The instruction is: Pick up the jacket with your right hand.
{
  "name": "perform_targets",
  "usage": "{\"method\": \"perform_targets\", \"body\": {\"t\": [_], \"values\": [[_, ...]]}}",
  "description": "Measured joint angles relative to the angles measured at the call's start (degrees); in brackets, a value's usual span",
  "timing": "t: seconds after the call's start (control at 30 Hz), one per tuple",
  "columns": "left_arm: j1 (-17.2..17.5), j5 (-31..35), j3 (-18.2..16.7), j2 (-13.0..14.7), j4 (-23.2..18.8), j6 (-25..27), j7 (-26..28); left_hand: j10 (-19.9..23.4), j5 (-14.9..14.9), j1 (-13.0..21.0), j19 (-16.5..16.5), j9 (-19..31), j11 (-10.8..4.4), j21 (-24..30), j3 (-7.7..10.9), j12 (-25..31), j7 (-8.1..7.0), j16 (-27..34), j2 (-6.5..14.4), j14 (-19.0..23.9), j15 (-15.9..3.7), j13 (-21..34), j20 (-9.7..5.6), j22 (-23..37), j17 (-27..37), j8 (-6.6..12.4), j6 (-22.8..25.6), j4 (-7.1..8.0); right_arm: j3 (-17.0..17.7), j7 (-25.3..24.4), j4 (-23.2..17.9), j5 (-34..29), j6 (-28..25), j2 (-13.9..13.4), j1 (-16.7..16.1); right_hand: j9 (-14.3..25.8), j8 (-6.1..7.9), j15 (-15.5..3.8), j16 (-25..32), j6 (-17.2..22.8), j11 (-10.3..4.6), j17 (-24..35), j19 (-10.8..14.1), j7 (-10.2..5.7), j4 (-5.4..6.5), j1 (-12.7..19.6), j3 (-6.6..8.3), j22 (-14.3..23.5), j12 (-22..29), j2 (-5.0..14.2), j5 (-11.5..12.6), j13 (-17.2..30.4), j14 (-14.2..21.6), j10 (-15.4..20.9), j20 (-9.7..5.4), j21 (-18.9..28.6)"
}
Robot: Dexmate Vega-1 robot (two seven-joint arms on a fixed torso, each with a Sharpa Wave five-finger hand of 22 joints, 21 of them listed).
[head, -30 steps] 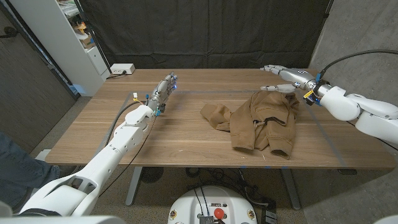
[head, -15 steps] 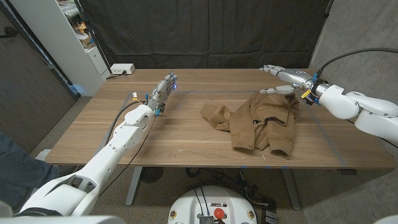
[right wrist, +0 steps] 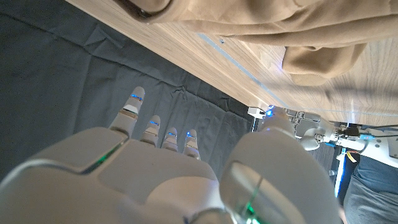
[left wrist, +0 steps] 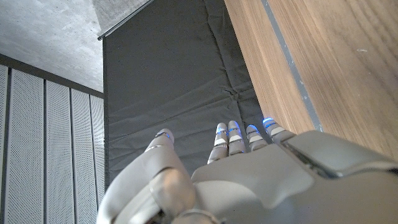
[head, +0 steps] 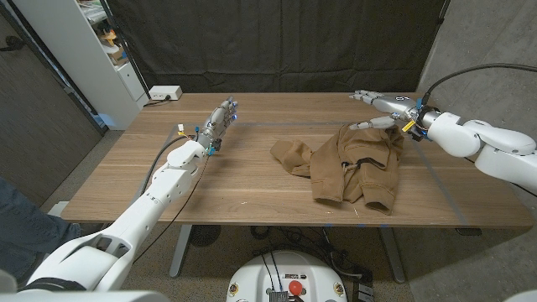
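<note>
Jacket lying crumpled, right side of table, untouched. Right hand just beyond its far edge, fingers apart, empty. Reaching step. Next: lower, squeeze cloth. Left hand well apart, fingers straight, empty.

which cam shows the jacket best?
Head view: the whole tan jacket lies crumpled on the table, right hand open above its far edge. The right wrist view catches only folds of it. The left wrist view faces table and curtain.
</note>
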Motion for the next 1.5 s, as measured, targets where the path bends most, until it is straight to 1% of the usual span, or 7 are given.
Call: {"method": "perform_targets", "body": {"t": [0.13,0.17,0.53,0.73,1.1,1.17,1.5], "values": [[-0.16,-0.13,0.00,0.00,0.00,-0.04,-0.16,0.12,0.00,0.00,0.17,0.00,0.12,0.00,-0.24,0.00,0.00,0.00,0.00,0.00,0.00,0.00,0.48,0.00,0.00,0.00,0.00,-0.24,-0.35,0.00,-0.50,0.00,0.00,-0.07,0.48,0.00,0.00,0.38,0.00,0.00,0.25,0.00,0.05,0.00,0.07,0.00,-0.39,0.00,0.00,0.00,0.00,0.00,-0.49,-0.25,0.05,0.00],[-0.16,-0.16,-0.08,-0.02,0.51,-0.06,-0.18,0.23,0.00,0.00,0.17,0.00,0.23,0.00,-0.24,0.00,0.00,0.00,0.00,0.00,0.00,0.00,0.48,0.00,0.00,0.00,0.00,-0.24,-0.40,3.10,-0.60,-0.01,-2.06,-0.11,0.53,0.00,0.00,0.38,0.00,-0.14,0.26,0.00,0.04,0.14,0.08,0.00,-0.39,0.00,0.00,0.00,0.00,0.00,-0.49,-0.25,0.05,0.00],[-0.26,-0.39,-0.22,-0.02,1.11,-0.28,-0.46,-0.09,0.00,0.00,0.17,-0.01,0.94,0.00,-0.24,0.00,0.10,0.00,0.00,-0.24,0.24,0.00,0.48,0.00,0.00,0.00,0.51,-0.24,-1.27,7.34,-1.65,-0.38,-5.18,-0.58,1.24,0.00,0.15,0.69,0.00,-0.31,0.57,0.00,0.04,0.31,0.24,-0.31,-0.55,0.00,0.22,-0.31,0.00,0.00,-1.41,-0.56,0.05,0.00],[-0.29,-0.51,-0.24,-0.02,1.35,-0.34,-0.64,0.02,0.00,-0.26,0.18,-0.01,1.05,0.00,-0.24,0.00,0.10,0.00,0.26,-0.24,0.24,0.02,0.47,0.00,0.00,0.00,0.50,-0.24,-2.00,8.90,-2.04,-0.58,-6.25,-0.75,1.65,0.00,0.28,0.69,0.00,-0.30,0.56,0.01,0.04,0.31,0.00,-0.31,-0.79,0.00,0.22,-0.30,0.12,0.00,-1.40,-0.56,0.05,0.00],[-0.33,-0.54,-0.23,0.06,1.39,-0.34,-0.70,0.01,0.00,-0.32,0.18,-0.02,1.03,0.00,-0.24,0.00,0.10,0.00,0.32,-0.13,0.72,0.13,0.47,0.00,0.00,0.00,0.50,-0.23,-2.96,11.82,-2.28,-0.84,-7.53,-0.95,2.18,0.00,0.72,0.68,0.00,0.02,0.56,0.01,0.03,0.62,0.24,-0.30,-1.04,0.00,0.67,-0.30,0.22,0.00,-1.40,-0.11,0.04,0.00],[-0.33,-0.54,-0.22,0.09,1.38,-0.27,-0.70,0.01,0.00,-0.32,0.18,-0.02,1.04,0.00,-0.24,0.00,0.10,0.00,0.32,-0.13,0.72,0.13,0.47,0.00,0.00,0.00,0.50,-0.23,-3.09,12.02,-2.32,-0.87,-7.61,-1.04,2.18,0.00,0.72,0.68,0.00,0.02,0.56,0.01,0.03,0.62,0.00,-0.30,-1.28,-0.01,0.67,-0.30,0.23,0.00,-1.40,-0.11,0.04,0.00],[-0.18,-0.55,-0.20,0.41,0.77,0.07,-0.71,-0.11,0.00,-0.32,0.18,-0.02,1.54,0.00,0.00,0.00,0.10,0.00,0.32,-0.13,0.72,0.12,0.47,-0.01,0.00,0.00,0.50,-0.47,-3.85,14.70,-2.52,-1.20,-8.69,-1.32,2.28,0.00,0.72,0.68,0.00,0.02,0.56,0.02,0.03,0.62,0.19,-0.30,-1.45,-0.01,0.67,-0.30,0.45,-0.15,-1.39,-0.11,0.05,0.00]]}}
